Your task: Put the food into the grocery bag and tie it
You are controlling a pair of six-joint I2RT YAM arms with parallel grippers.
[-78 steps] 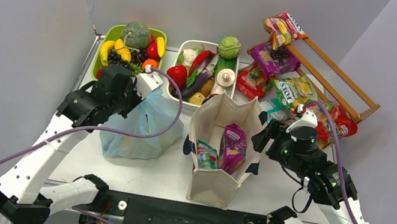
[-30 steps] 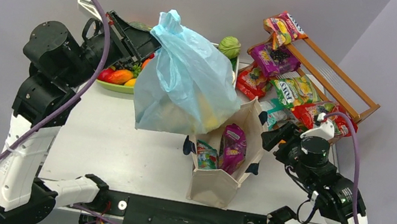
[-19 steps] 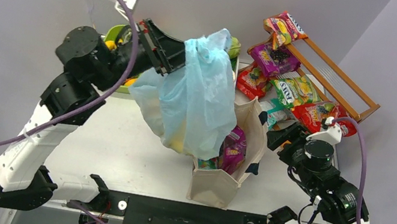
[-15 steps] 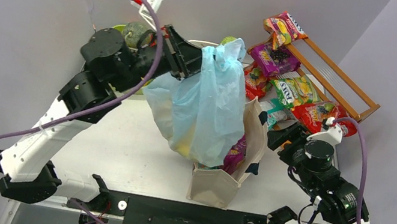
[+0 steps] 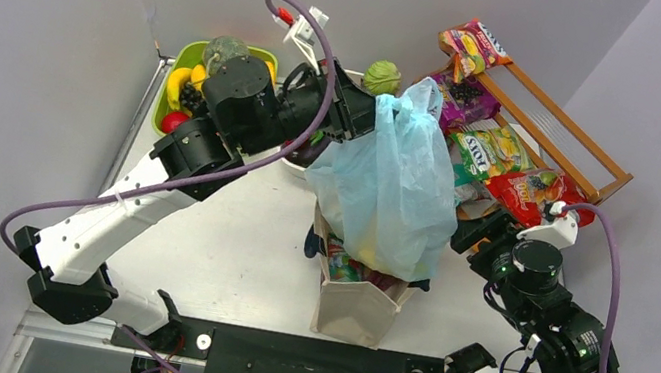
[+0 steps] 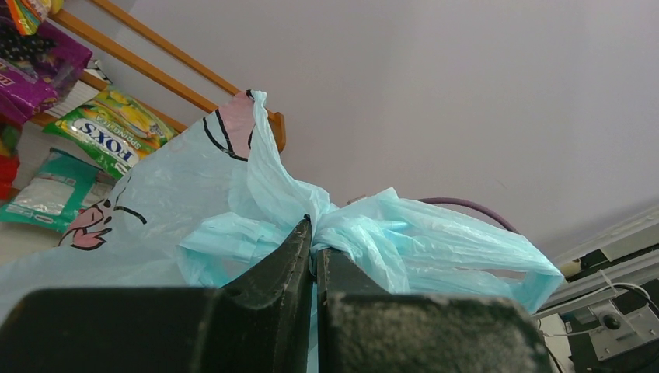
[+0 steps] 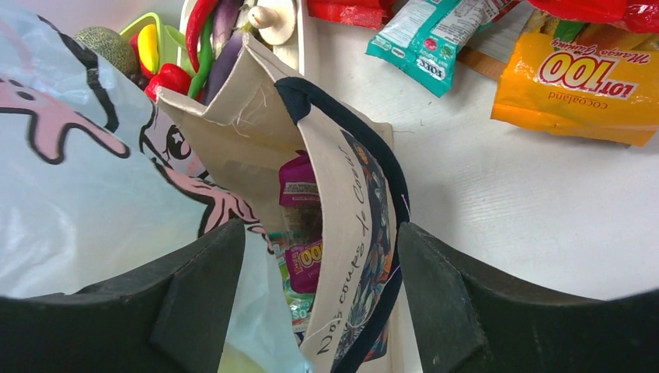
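Left fingers (image 6: 284, 260) clenched on the gathered neck of the blue bag (image 5: 402, 188), which dangles over the canvas tote (image 5: 356, 313). Right fingers (image 7: 202, 287) spread, empty, above the tote's rim. Lower it straight and slow, avoiding snags.

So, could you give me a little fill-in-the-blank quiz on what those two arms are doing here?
1. The left gripper is ____ on the bunched top of the thin light-blue plastic bag.
2. The right gripper, near the stiff beige canvas tote, stands ____, gripping nothing.
3. The toy fruit lies in a bright ____ plastic tray.
Missing words: shut; open; green.
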